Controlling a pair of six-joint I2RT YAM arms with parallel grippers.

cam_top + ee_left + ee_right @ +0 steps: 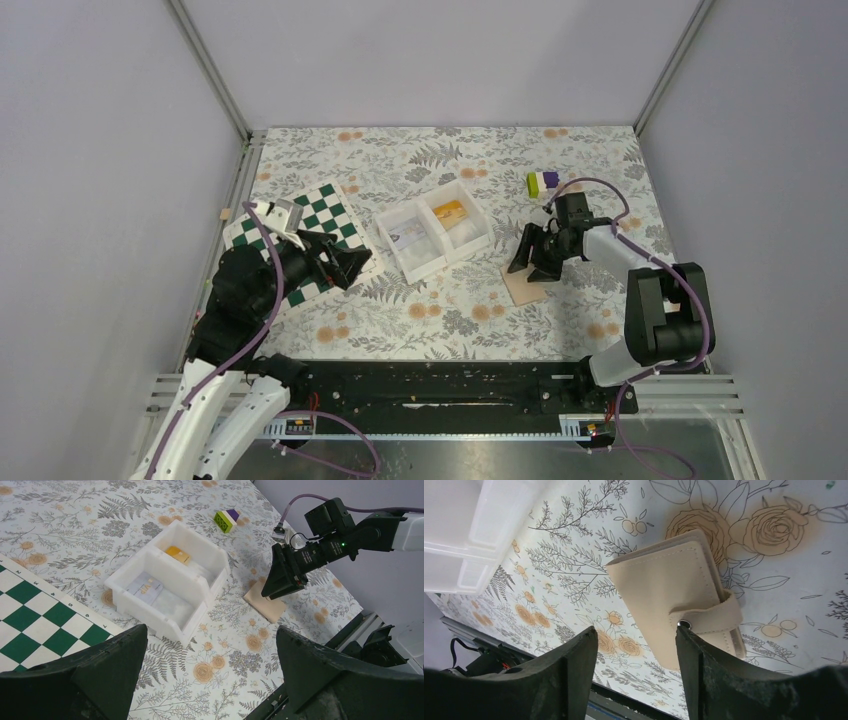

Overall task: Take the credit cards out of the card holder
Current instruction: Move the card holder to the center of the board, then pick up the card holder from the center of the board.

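The card holder (522, 286) lies closed on the floral cloth at centre right: a tan stitched wallet with a snap strap. It also shows in the left wrist view (266, 603) and the right wrist view (664, 580). Its inside is hidden. My right gripper (535, 262) (634, 630) is open just above the holder's far edge, with one fingertip (684, 632) by the strap's snap. A pale printed credit card (408, 237) (145, 585) lies in the near compartment of the white tray. My left gripper (355, 265) (211, 630) is open and empty, left of the tray.
The white two-compartment tray (436, 252) (200, 615) stands mid-table; an orange card (449, 210) (177, 554) lies in its far compartment. A green-and-white chequered board (330, 205) (30, 615) lies at the left. A green-and-purple block (543, 182) (226, 520) sits at the back right.
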